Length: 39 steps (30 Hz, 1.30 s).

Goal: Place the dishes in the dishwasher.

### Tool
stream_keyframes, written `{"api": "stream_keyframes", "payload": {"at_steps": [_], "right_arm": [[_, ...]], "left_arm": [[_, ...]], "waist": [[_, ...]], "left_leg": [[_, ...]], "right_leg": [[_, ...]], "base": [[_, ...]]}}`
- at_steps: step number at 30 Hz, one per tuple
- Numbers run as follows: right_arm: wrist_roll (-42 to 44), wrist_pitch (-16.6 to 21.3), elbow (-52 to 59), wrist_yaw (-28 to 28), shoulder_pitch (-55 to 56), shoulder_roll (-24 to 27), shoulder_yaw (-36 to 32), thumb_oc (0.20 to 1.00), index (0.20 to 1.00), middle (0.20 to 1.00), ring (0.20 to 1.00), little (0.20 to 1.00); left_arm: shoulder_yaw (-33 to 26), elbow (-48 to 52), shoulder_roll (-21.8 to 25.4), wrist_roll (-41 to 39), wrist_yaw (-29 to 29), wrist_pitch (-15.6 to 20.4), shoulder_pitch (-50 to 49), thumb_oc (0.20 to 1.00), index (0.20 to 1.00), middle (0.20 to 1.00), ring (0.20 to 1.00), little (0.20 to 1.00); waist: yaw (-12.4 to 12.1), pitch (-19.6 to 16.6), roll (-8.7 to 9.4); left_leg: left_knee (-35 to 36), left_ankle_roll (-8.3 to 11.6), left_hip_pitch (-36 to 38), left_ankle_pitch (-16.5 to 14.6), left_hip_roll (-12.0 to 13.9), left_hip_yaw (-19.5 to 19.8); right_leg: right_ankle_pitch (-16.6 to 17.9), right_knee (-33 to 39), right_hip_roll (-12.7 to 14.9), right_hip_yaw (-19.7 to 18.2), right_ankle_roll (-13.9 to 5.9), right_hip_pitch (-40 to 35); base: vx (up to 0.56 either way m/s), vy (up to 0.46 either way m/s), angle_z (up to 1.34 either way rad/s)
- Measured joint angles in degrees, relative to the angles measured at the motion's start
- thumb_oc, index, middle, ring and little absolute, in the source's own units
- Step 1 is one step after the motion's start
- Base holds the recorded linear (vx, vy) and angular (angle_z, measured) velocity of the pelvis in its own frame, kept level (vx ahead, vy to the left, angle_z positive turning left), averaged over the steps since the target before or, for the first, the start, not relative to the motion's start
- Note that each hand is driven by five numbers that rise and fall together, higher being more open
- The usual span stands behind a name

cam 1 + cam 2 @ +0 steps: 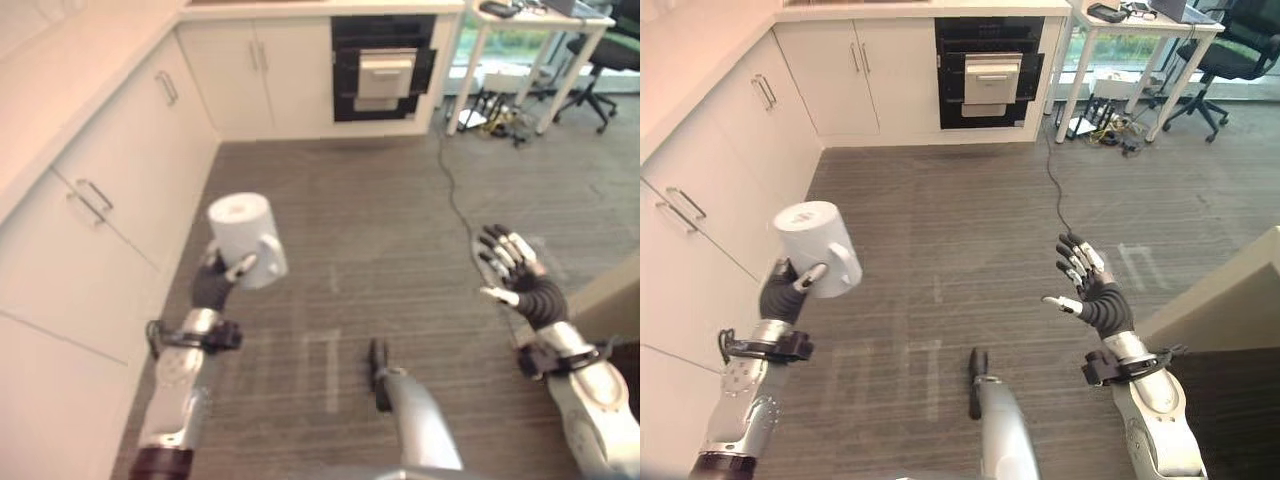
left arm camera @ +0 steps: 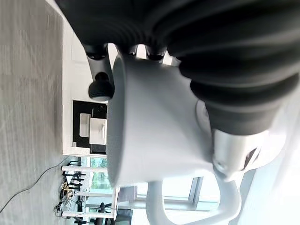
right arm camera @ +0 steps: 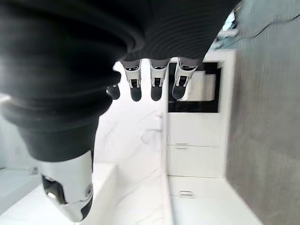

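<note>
Lighting: bright, even daylight from my far-right windows [image 1: 520, 45]; floor [image 1: 380, 220] shadows soft; wrist views blurred up close.

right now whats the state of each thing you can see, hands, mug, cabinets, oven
white mug: held up off the floor, tilted, handle toward the robot's right
left hand: shut on the mug
right hand: open, holding nothing
cabinet doors: closed
oven: door partly open
</note>
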<state>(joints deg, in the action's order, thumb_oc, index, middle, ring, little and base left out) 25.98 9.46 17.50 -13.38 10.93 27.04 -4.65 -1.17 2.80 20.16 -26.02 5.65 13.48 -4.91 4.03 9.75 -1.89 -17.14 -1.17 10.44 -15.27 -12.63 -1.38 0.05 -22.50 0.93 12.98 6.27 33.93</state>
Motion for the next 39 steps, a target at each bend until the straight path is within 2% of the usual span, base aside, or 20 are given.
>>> {"api": "stream_keyframes", "payload": {"at_steps": [1, 2, 3, 4, 7, 12, 15, 18, 21, 23, 25, 29, 31, 32, 33, 34, 35, 36, 37, 39], "right_arm": [[0.03, 0.1, -0.04, -0.04, -1.37, 0.49, 0.83, 1.0, 1.0, 1.0, 1.0, 1.0], [0.25, 0.69, -0.66, 0.07, -1.17, 0.66, -0.88, 1.0, 1.0, 1.0, 1.0, 1.0], [0.28, 0.6, -3.09, 0.41, -3.69, 1.98, -0.94, 1.0, 1.0, 1.0, 1.0, 1.0], [0.2, 0.07, -2.61, 0.19, -3.78, 2.04, 0.15, 1.0, 1.0, 1.0, 1.0, 1.0], [0.51, -0.18, -1.71, -0.13, -4.04, 1.73, 1.21, 1.0, 1.0, 1.0, 1.0, 1.0], [1.15, -0.16, -3.59, -1.51, -3.37, 2.34, 1.69, 1.0, 1.0, 1.0, 1.0, 1.0], [1.17, -0.08, -3.45, -1.52, -2.42, 1.85, 1.41, 1.0, 1.0, 1.0, 1.0, 1.0], [1.16, -0.17, -3.54, -1.39, -3.91, 1.39, 1.71, 1.0, 1.0, 1.0, 1.0, 1.0], [0.92, -0.41, -3.49, -2.15, -3.8, 1.34, 2.5, 1.0, 1.0, 1.0, 1.0, 1.0], [0.98, -0.29, -2.02, -2.48, -0.2, 2.58, 1.35, 1.0, 1.0, 1.0, 1.0, 1.0], [1.11, -1.71, 3.77, -3.92, 0.36, 2.63, 1.95, 1.0, 1.0, 1.0, 1.0, 1.0], [1.09, -1.24, 2.97, -3.1, -3.21, -2.51, 2.24, 1.0, 1.0, 1.0, 1.0, 1.0], [0.97, -1.53, 1.87, -2.36, -4.59, -4.75, 3.14, 1.0, 1.0, 1.0, 1.0, 1.0], [0.95, -1.55, 1.66, -2.24, -4.25, -5.12, 4.21, 1.0, 1.0, 1.0, 1.0, 1.0], [0.95, -1.56, 1.56, -2.25, -4.27, -4.68, 4.8, 1.0, 1.0, 1.0, 1.0, 1.0], [0.96, -1.42, -0.08, -1.88, -5.93, -5.85, 6.63, 1.0, 1.0, 1.0, 1.0, 1.0], [0.93, -1.36, -4.17, -1.62, -9.09, -9.47, 8.2, 1.0, 1.0, 1.0, 1.0, 1.0], [0.88, -1.42, -5.06, -1.35, -9.26, -7.84, 8.84, 1.0, 1.0, 1.0, 1.0, 1.0], [0.85, -2.22, -5.41, -1.23, -7.31, -6.81, 9.16, 1.0, 1.0, 1.0, 1.0, 1.0], [1.21, -1.52, -2.14, -1.58, -2.2, -5.88, 6.79, 1.0, 1.0, 1.0, 1.0, 1.0]], "left_arm": [[-0.52, 1.14, 0.74, 0.11, -0.3, 0.16, -1.36, 0.2, 0.2, 0.2, 0.2, 0.2], [0.27, 1.81, 2.52, 0.31, 0.04, 0.08, -0.86, 0.2, 0.2, 0.2, 0.2, 0.2], [-0.37, 3.9, 2.71, 0.18, -0.59, 0.21, -1.24, 0.2, 0.2, 0.2, 0.2, 0.2], [-1.36, 4.37, 1.73, 0.14, -1.29, -0.04, -2.07, 0.2, 0.2, 0.2, 0.2, 0.2], [-1.17, 3.7, 2.78, 0.11, -2.0, -0.48, -2.31, 0.2, 0.2, 0.2, 0.2, 0.2], [-1.01, 6.72, 1.56, 0.09, -1.76, 1.28, -2.95, 0.2, 0.2, 0.2, 0.2, 0.2], [-1.43, 5.77, 2.27, 0.02, -0.26, 1.48, -4.71, 0.2, 0.2, 0.2, 0.2, 0.2], [-1.71, 5.11, 2.39, -0.2, 0.68, 2.23, -6.28, 0.2, 0.2, 0.2, 0.2, 0.2], [-1.49, 3.69, 0.98, -0.31, 1.3, 2.55, -5.94, 0.2, 0.2, 0.2, 0.2, 0.2], [-2.21, 3.89, 1.26, -0.31, 1.61, 2.91, -7.13, 0.2, 0.2, 0.2, 0.2, 0.2], [-6.55, 3.38, 4.14, -0.35, 0.61, 1.48, -4.86, 0.2, 0.2, 0.2, 0.2, 0.2], [-4.29, 3.46, 3.77, -0.22, 1.64, 1.44, -1.05, 0.2, 0.2, 0.2, 0.2, 0.2], [-4.5, 2.24, 3.84, 0.2, 1.82, 1.36, -1.11, 0.2, 0.2, 0.2, 0.2, 0.2], [-4.3, 0.94, 3.04, 0.23, 1.58, 1.03, -1.25, 0.2, 0.2, 0.2, 0.2, 0.2], [-3.71, 0.68, 2.12, 0.25, 1.13, 0.69, -1.34, 0.2, 0.2, 0.2, 0.2, 0.2], [-3.58, 0.46, 2.6, 0.26, 0.87, 0.96, -1.35, 0.2, 0.2, 0.2, 0.2, 0.2], [-2.76, 1.43, 8.71, 0.7, 0.74, 1.01, -0.52, 0.2, 0.2, 0.2, 0.2, 0.2], [-3.33, 2.53, 8.86, 0.95, 0.63, 0.77, -0.8, 0.2, 0.2, 0.2, 0.2, 0.2], [-3.38, 2.81, 7.95, 1.02, 0.02, 0.2, -1.61, 0.2, 0.2, 0.2, 0.2, 0.2], [-3.81, 3.4, 7.97, 1.53, -0.01, 0.27, -3.12, 0.2, 0.2, 0.2, 0.2, 0.2]], "waist": [[-1.47, -0.2, 4.01], [0.07, -0.84, 5.97], [-0.83, -1.39, 4.46], [-1.28, -3.42, 3.12], [-0.95, -4.38, 2.87], [-3.63, -4.07, 3.23], [-2.94, -2.34, 6.21], [-3.08, -2.82, 2.88], [-4.25, -2.06, 0.57], [-6.31, -2.52, 2.37], [-6.1, -2.96, 4.45], [-5.41, -7.79, 5.42], [-5.89, -7.74, 3.54], [-5.8, -6.95, 2.11], [-6.02, -5.25, -0.71], [-6.98, -2.06, 1.31], [-5.29, -1.08, 7.3], [-5.64, -0.74, 6.48], [-5.81, -0.68, 6.44], [-6.05, -1.04, 7.64]], "left_leg": [[-10.46, 4.1, -3.98, 0.99, -3.04, -2.44], [-18.7, -0.87, -5.84, -5.85, -1.03, -2.4], [-17.72, 1.92, -7.22, -13.47, 4.74, -0.45], [-3.62, -0.72, -0.45, -14.32, 5.95, 0.49], [-6.82, 7.26, 1.21, -1.63, 6.66, -2.17], [-41.19, 7.62, -23.95, 8.43, 10.56, -2.67], [-23.33, 4.03, -32.37, 10.23, 15.66, -7.31], [3.02, 3.27, -27.64, 11.17, 15.43, -6.74], [1.42, 4.31, -33.69, 11.81, 15.56, -1.27], [-4.74, 5.9, -37.84, 10.63, 16.21, 0.07], [-13.63, -0.45, -33.32, 8.91, 13.95, -7.54], [0.57, 0.77, -23.39, 6.26, 7.02, -5.37], [-2.59, -7.11, -22.45, 6.97, 5.17, -4.64], [-1.42, -7.0, -20.25, 6.93, 4.64, -3.73], [-0.37, -0.32, -17.59, 4.77, 6.17, -3.69], [-7.06, 12.95, -19.96, 8.28, 4.85, -3.2], [-17.25, 2.09, -30.29, 6.03, 8.4, 3.06], [-11.2, 1.87, -28.74, 7.03, 12.68, 3.94], [-9.3, 1.24, -26.27, 6.42, 14.05, 2.88], [-5.59, 1.52, -22.14, 4.78, 12.63, 2.55]], "right_leg": [[-0.94, 1.23, 1.72, 1.47, 5.49, -3.7], [2.7, 7.65, 4.04, -1.23, 6.4, -9.82], [8.21, 4.06, 2.06, -0.9, 5.51, -7.95], [2.04, -6.21, 0.51, 2.17, 3.68, -3.66], [-1.63, 1.91, -2.27, 1.54, 5.16, -13.21], [-6.74, 3.86, -2.55, -6.69, 3.67, -22.1], [-9.05, 7.45, 0.05, -6.4, -0.29, -30.77], [-12.53, 6.53, -0.98, -7.5, -2.42, -33.95], [-15.3, 6.72, -1.06, -8.42, -4.43, -36.91], [-24.58, 10.57, 5.01, -10.9, -10.54, -48.27], [-18.97, -4.59, 12.39, -10.69, -11.6, -47.45], [-6.66, -8.05, 7.92, -4.71, -14.14, -39.25], [-3.35, -21.16, 7.59, -11.62, -19.09, -36.39], [-1.23, -30.71, 5.65, -13.03, -17.81, -32.68], [-0.98, -35.35, 1.8, -11.99, -14.58, -28.65], [-4.58, -35.53, 1.49, -12.56, -10.31, -24.09], [-6.35, -23.25, 10.42, -12.23, -12.51, -16.7], [-5.89, -17.94, 10.23, -11.57, -15.53, -15.29], [-5.15, -10.4, 8.62, -9.16, -13.64, -15.27], [-3.29, 3.57, 7.83, -6.62, -14.33, -15.62]], "base": [[0.48, -0.283, 0.14], [0.49, -0.301, 0.16], [0.64, -0.403, 0.46], [0.58, -0.386, -0.37], [0.39, -0.273, -0.47], [0.25, -0.224, -0.66], [0.34, 0.049, 0.02], [0.32, 0.166, -0.07], [0.4, 0.14, -0.15], [0.79, 0.394, -0.62], [0.67, 0.318, -0.87], [0.43, 0.24, 0.29], [0.26, 0.198, 0.58], [0.22, 0.118, 0.27], [0.24, 0.054, 0.15], [0.3, -0.07, 0.11], [0.33, -0.132, 0.01], [0.33, -0.229, 0.04], [0.25, -0.234, -0.02], [0.28, -0.32, 0.09]]}}
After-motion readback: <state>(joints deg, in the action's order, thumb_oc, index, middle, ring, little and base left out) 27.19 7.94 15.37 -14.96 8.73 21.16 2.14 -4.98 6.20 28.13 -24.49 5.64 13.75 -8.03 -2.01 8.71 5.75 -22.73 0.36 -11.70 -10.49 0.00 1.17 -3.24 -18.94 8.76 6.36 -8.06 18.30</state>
